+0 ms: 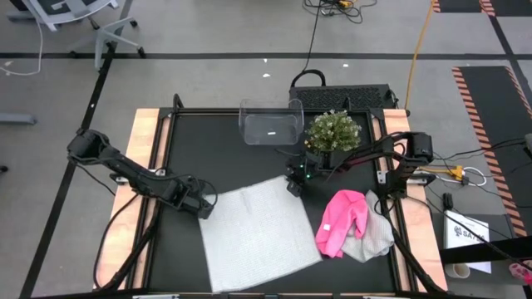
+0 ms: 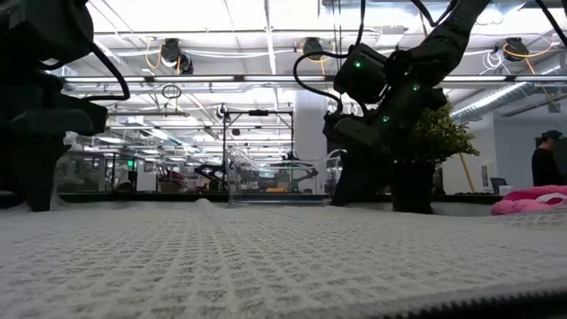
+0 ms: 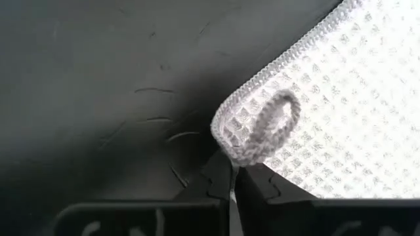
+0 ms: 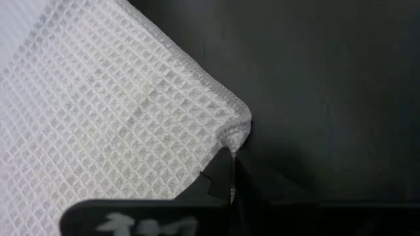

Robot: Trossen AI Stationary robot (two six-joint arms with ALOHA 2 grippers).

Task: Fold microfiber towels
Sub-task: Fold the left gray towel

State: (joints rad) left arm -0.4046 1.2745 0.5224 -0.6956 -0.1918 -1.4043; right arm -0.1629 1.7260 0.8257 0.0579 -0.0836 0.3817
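Note:
A white waffle-weave towel (image 1: 258, 232) lies spread flat on the black mat and fills the foreground of the low view (image 2: 266, 257). My left gripper (image 1: 208, 206) is shut at its far left corner, which carries a small hanging loop (image 3: 269, 124). My right gripper (image 1: 293, 184) is shut at its far right corner. A bright pink towel (image 1: 341, 220) lies crumpled at the right, partly on top of another white towel (image 1: 376, 237). My left gripper pinches the towel's far left corner (image 3: 230, 147) between its two fingers, right beside the hanging loop. The fingers come from the table's left, low over the mat. The towel lies flat on the mat. My right gripper pinches the towel's far right corner (image 4: 235, 134) between its two fingers, at the hemmed edge. The fingers come from the table's right, pointing down. The towel lies flat on the mat behind the corner.
A clear plastic bin (image 1: 270, 124) and a small potted plant (image 1: 332, 131) stand at the far edge, the plant close behind my right arm. Bare black mat (image 1: 179, 241) shows left of the towel. Wooden rails (image 1: 141, 166) bound the mat.

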